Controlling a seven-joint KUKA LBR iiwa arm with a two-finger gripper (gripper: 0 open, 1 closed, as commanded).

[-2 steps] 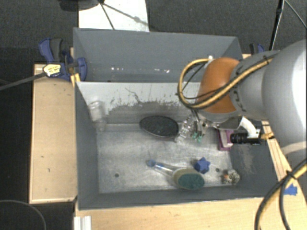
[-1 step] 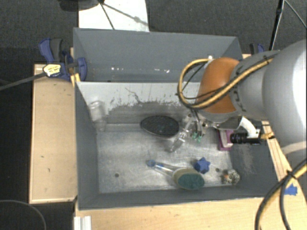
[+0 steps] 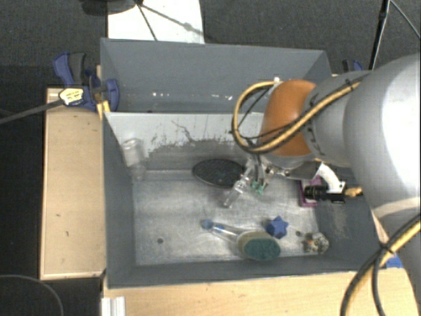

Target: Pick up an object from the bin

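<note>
**end effector low beside a clear scrap at the back of the bin**

camera view: the end effector [image 3: 254, 182] hangs at about 1 o'clock on the floor of the grey metal bin [image 3: 118, 203], under the arm's orange wrist cover [image 3: 289, 117]. i cannot tell whether it is wide or narrow, because the wrist and its cables crowd it. the nearest thing is a small clear plastic piece [image 3: 231, 196], lying tilted just at the end effector's 8 o'clock and seemingly touching it. it looks the likeliest pick, though nothing shows it gripped. a flat dark oval pad [image 3: 217, 172] lies close by at the end effector's 10 o'clock, near the back wall.

to do this step well, i judge the end effector should centre on the clear piece across its narrow width. it should go down to the floor without nudging the oval pad, close firmly since smooth plastic may slip, then rise straight up.

along the front, well apart from it, lie a blue star-shaped toy [image 3: 277, 226] at 5 o'clock and a round green disc [image 3: 260, 247] at 6 o'clock. a small speckled lump [image 3: 314, 242] sits in the front corner.

a purple, white and black item [image 3: 308, 193] at 3 o'clock is partly covered by the arm. a clear cup [image 3: 131, 151] at 10 o'clock blends into the wall. the clear piece's outline is faint against the floor, so where it ends is uncertain.
</note>
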